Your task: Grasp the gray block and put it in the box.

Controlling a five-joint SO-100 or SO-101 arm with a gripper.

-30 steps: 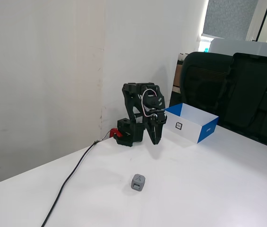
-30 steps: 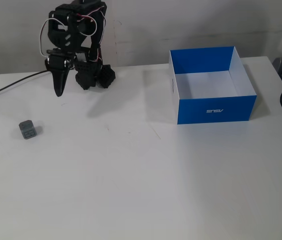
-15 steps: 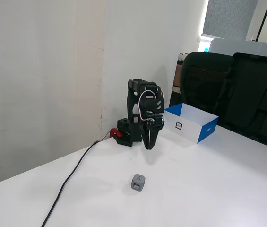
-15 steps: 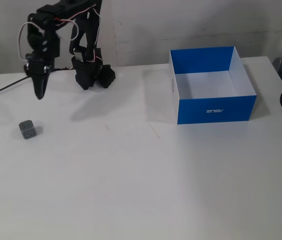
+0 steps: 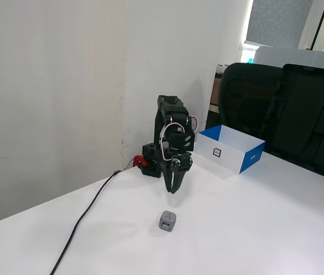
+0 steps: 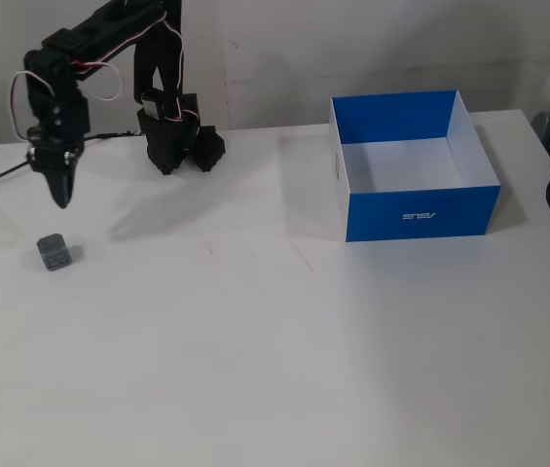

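Observation:
The gray block (image 5: 168, 220) (image 6: 55, 253) is a small cube resting on the white table, far from the box. The box (image 5: 248, 154) (image 6: 421, 213), with two blue sides and two white ones, stands empty at the other side of the arm's base. My gripper (image 5: 172, 189) (image 6: 60, 201) points straight down, shut with nothing in it. It hangs above the table a short way behind the block, toward the wall.
The arm's black base (image 6: 183, 146) stands by the wall. A black cable (image 5: 87, 217) runs from it across the table to the front edge. Dark office chairs (image 5: 282, 109) stand behind the box.
The arm has reached out from near its base, carrying the shut gripper toward the gray block and lower. Block and box have not moved.

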